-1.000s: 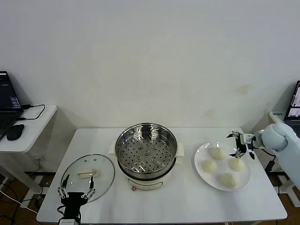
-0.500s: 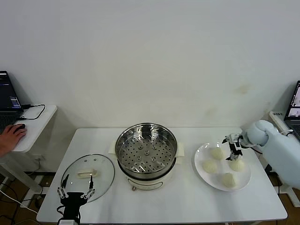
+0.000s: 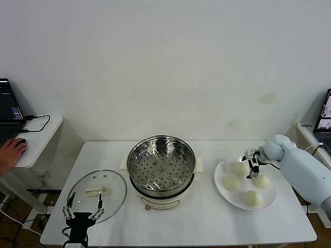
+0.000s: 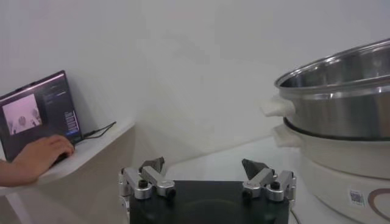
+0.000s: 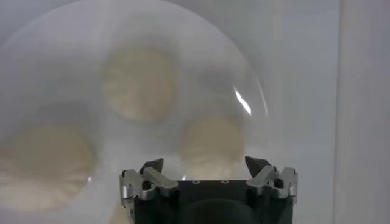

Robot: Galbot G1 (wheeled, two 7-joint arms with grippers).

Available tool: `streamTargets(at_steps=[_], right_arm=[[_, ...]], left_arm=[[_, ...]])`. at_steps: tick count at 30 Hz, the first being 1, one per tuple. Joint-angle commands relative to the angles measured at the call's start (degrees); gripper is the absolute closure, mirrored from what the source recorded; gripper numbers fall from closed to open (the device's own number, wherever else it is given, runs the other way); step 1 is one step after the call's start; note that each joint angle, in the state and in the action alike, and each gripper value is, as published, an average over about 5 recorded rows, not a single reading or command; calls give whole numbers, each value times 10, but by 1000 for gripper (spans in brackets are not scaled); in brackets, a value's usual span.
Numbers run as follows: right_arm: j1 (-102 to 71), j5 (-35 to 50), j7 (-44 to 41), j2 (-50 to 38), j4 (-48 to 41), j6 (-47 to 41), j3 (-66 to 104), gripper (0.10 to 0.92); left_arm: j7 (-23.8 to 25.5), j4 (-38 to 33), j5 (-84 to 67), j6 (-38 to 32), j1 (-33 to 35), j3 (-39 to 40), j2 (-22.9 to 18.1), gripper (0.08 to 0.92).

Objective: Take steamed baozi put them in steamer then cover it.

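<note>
While our left gripper (image 3: 83, 212) idles at the near left edge of the white table (image 3: 196, 222), its fingers spread wide and holding nothing, the cover (image 3: 97, 195) lies flat just beyond it: a round clear glass lid with a metal rim and a cream bar handle at its centre. Past that, in the middle of the table, we see the steamer (image 3: 162, 168), a shiny steel pot with a perforated bottom, sitting on a cream-white base with side handles; nothing lies inside it. To its right stands a white plate (image 3: 223, 192) carrying the four steamed baozi (image 3: 252, 198), smooth cream-white domes set apart from one another in a rough diamond. Our right gripper (image 3: 251, 166) hangs over the far part of that plate, between the farthest bun and the right-hand one, fingers released and clear of the dough; its wrist camera looks down on the buns between the parted tips. Farther left, a side desk holds a laptop (image 3: 9, 117) and a person's hand (image 3: 11, 152).
</note>
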Motion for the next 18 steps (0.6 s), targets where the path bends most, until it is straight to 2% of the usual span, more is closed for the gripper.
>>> streamTargets(at_steps=[1, 9, 18], right_arm=[[4, -2, 3, 9, -10, -1, -6, 208], [2, -12, 3, 17, -20, -4, -6, 302], [-8, -22, 7, 25, -30, -3, 1, 367]], left_arm=[[0, 1, 0, 0, 0, 0, 0, 177], [1, 3, 2, -4, 1, 0, -1, 177], [1, 4, 2, -6, 0, 2, -1, 177]])
